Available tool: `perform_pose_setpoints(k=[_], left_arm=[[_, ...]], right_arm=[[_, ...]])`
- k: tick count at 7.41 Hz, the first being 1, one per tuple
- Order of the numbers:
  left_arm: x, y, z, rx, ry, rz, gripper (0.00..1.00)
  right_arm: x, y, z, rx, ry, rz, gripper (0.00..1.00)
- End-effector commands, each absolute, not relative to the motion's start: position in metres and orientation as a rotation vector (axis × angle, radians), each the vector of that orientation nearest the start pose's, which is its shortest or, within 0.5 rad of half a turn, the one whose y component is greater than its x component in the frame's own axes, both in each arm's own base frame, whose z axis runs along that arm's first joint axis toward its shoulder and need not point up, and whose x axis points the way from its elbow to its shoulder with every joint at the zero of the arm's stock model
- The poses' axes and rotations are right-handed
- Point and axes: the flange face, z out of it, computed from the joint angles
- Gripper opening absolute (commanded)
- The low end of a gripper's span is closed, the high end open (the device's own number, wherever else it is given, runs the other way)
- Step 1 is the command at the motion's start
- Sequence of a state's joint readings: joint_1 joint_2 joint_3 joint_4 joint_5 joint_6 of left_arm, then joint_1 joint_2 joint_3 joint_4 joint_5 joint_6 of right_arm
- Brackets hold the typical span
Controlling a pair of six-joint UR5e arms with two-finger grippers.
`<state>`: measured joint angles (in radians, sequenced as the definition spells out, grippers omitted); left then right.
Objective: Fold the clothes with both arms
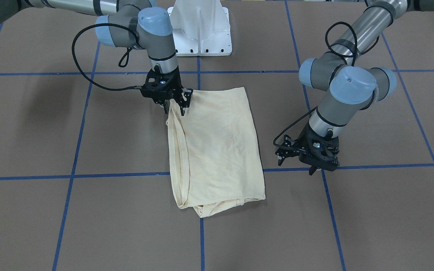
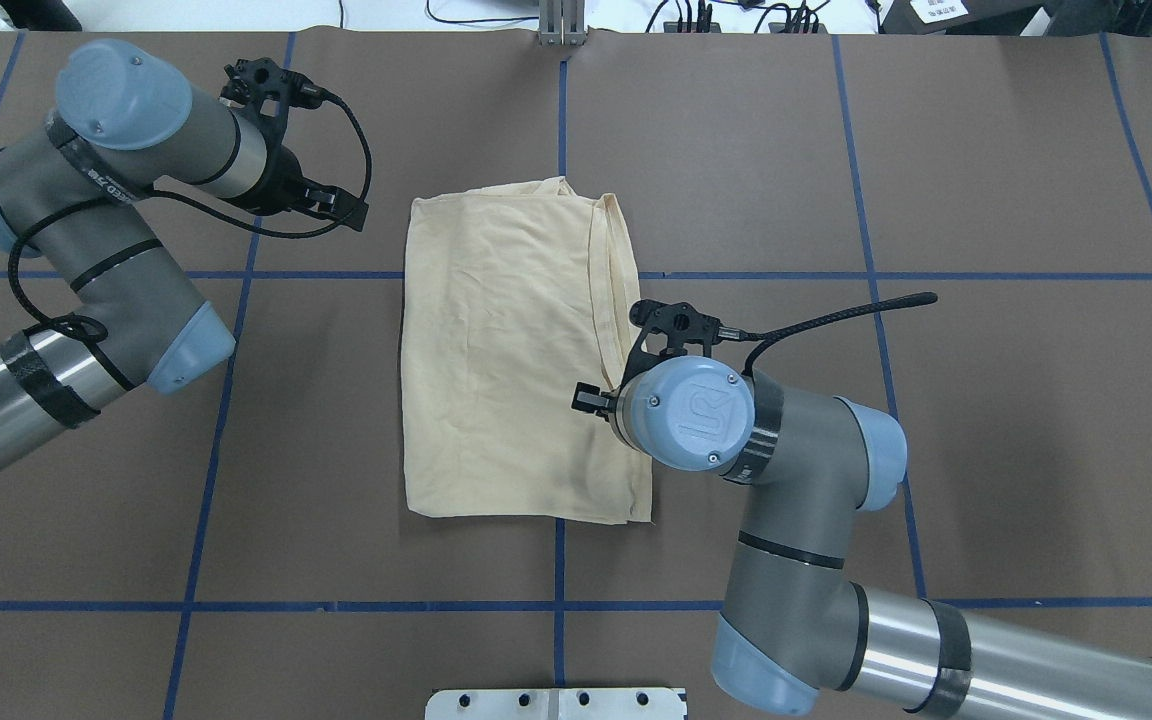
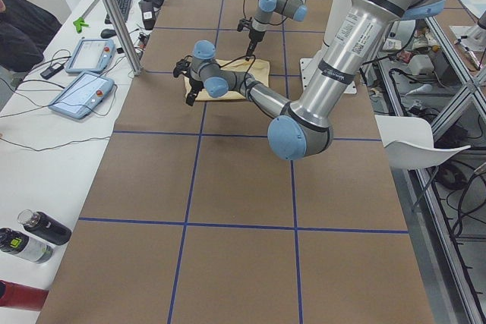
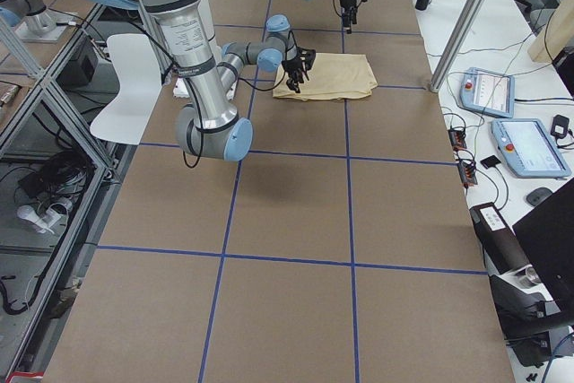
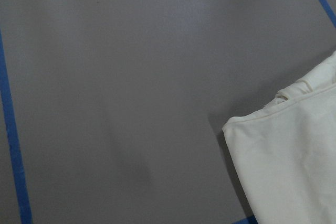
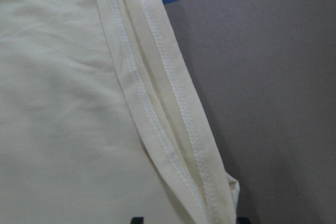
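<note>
The pale cream-yellow soft cotton shirt (image 1: 217, 146) lies folded into a tall rectangle at the centre of the front-facing frame. It is flat on the brown paper-covered surface (image 1: 371, 218), with stitched hems stacked along its left edge. At its upper-left corner the right arm's black two-finger end effector (image 1: 174, 107) stands over that edge, fingertips (image 6: 137, 220) spread, gripping nothing. The left arm's black end effector (image 1: 317, 169) hovers at right, clear of the shirt, above a blue tape line (image 1: 390, 165); it is fully open.
</note>
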<state>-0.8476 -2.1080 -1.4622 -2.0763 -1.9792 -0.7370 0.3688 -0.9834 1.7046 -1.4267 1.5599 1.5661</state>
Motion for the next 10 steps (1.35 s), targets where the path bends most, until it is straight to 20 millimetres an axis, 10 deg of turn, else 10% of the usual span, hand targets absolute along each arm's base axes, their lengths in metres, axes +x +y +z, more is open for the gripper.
perform_pose_setpoints(k=[1, 6, 10], left_arm=[[0.397, -0.588, 0.341, 0.421, 0.906, 0.187, 1.0], [0.401, -0.586, 0.346, 0.414, 0.905, 0.192, 1.0], [0.401, -0.586, 0.345, 0.415, 0.906, 0.193, 1.0]], right_arm=[[-0.597, -0.375, 0.245, 0.247, -0.808, 0.149, 0.9], [-0.576, -0.4, 0.25, 0.34, -0.738, -0.209, 0.34], [-0.583, -0.393, 0.249, 0.339, -0.739, -0.22, 0.31]])
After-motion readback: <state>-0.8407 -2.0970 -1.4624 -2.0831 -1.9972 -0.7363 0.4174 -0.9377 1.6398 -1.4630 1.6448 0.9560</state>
